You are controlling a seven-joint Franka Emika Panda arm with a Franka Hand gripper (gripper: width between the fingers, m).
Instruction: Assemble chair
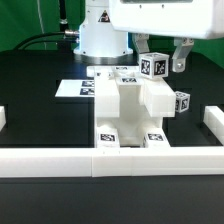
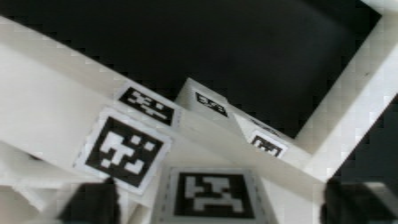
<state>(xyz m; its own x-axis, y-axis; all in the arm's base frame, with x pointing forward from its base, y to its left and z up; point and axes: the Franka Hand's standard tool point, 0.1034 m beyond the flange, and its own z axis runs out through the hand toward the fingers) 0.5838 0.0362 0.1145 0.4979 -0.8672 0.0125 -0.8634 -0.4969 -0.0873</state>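
The partly built white chair (image 1: pixel 128 108) stands mid-table, with tags on its lower front blocks. My gripper (image 1: pixel 161 64) hangs above its upper corner on the exterior view's right. The fingers straddle a tilted white tagged chair piece (image 1: pixel 157 68) but are not shut on it. A small tagged cube (image 1: pixel 181 101) sits on that side of the chair. In the wrist view the piece's tag (image 2: pixel 214 192) lies between my dark fingers (image 2: pixel 89 205), with my gripper (image 2: pixel 222 210) around it. Tagged faces of the chair (image 2: pixel 121 148) lie beyond.
A long low white rail (image 1: pixel 110 160) runs along the front, with raised ends at both sides. The marker board (image 1: pixel 82 88) lies flat behind the chair on the exterior view's left. The robot base (image 1: pixel 100 35) stands at the back. The table is black.
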